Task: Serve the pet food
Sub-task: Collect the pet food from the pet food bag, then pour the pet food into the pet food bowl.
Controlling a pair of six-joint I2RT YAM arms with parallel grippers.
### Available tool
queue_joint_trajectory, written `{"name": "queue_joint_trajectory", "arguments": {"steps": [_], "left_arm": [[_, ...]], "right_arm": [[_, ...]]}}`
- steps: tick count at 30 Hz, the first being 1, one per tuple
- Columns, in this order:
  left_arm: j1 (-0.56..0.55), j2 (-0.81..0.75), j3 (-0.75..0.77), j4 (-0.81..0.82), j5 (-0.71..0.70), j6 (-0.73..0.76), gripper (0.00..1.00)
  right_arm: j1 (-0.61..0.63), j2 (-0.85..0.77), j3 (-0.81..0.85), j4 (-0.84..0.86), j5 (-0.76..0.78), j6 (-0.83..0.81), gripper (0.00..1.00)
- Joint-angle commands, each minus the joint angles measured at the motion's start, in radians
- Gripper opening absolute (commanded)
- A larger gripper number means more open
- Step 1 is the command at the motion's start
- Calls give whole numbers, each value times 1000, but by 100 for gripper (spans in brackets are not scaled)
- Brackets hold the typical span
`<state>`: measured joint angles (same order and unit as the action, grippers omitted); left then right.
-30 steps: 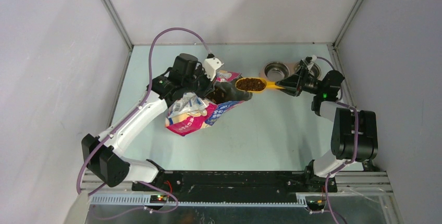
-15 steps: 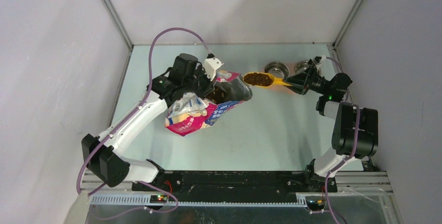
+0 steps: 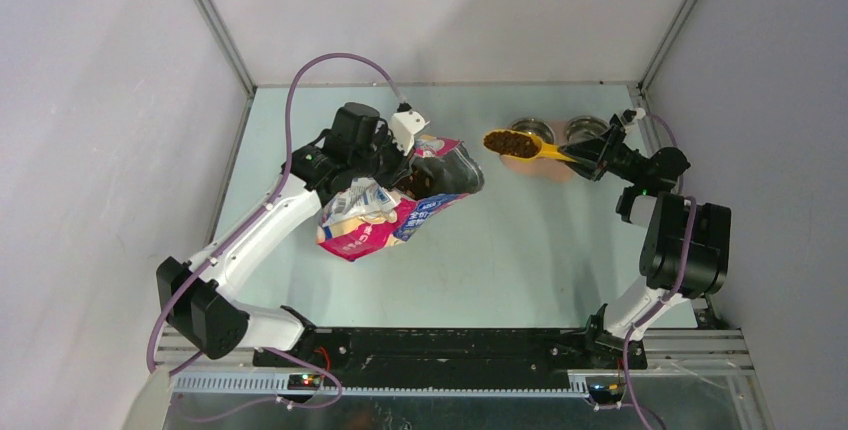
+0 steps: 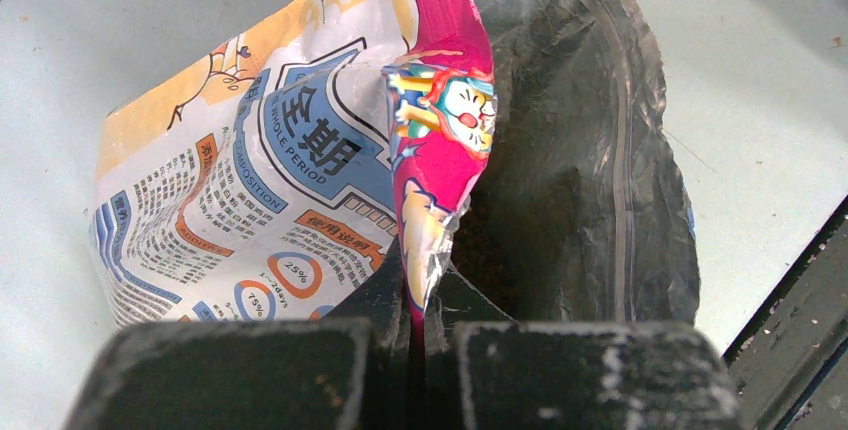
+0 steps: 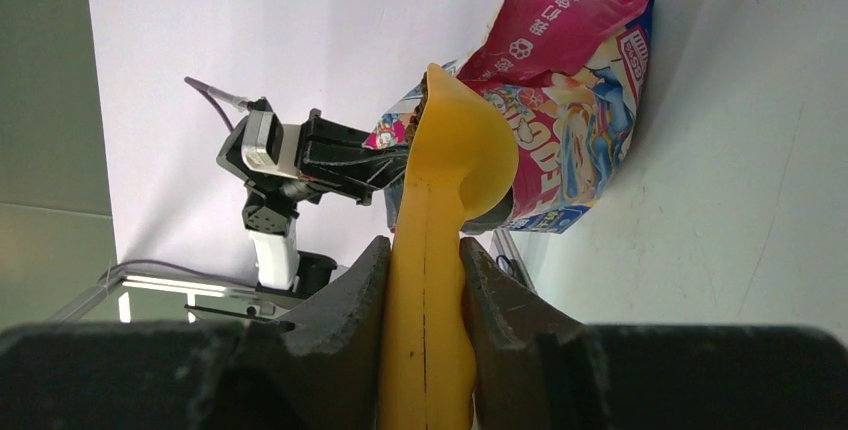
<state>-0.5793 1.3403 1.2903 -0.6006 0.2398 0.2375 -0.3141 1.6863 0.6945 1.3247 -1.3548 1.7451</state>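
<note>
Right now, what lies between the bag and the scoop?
Nothing: in the top view only bare table shows between the bag and the scoop.

White arm links (image 3: 255, 233), black joint housings (image 3: 685, 250), looping purple cables (image 3: 340, 55), small green indicator lights (image 3: 310, 158), scuffed black gripper fingers (image 5: 345, 310).

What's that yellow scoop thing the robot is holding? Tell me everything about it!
The yellow scoop looks like smooth plastic, with a rounded cup at one end and a long flat handle. The cup is full of small dark brown kibble. The right gripper is shut on the handle, one finger on each side, holding the scoop above the table. Its cup points towards the pet food bag. Seen from above, it sits right by the two metal bowls.
</note>
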Motion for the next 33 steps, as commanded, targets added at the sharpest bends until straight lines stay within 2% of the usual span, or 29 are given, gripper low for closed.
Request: {"name": "queue_joint_trajectory", "arguments": {"steps": [1, 33], "left_arm": [[-11, -42, -3, -10, 82, 10, 0], [-11, -46, -3, -14, 85, 10, 0]], "right_arm": [[-21, 5, 20, 74, 26, 11, 0], [-128, 134, 167, -71, 98, -159, 0]]}}
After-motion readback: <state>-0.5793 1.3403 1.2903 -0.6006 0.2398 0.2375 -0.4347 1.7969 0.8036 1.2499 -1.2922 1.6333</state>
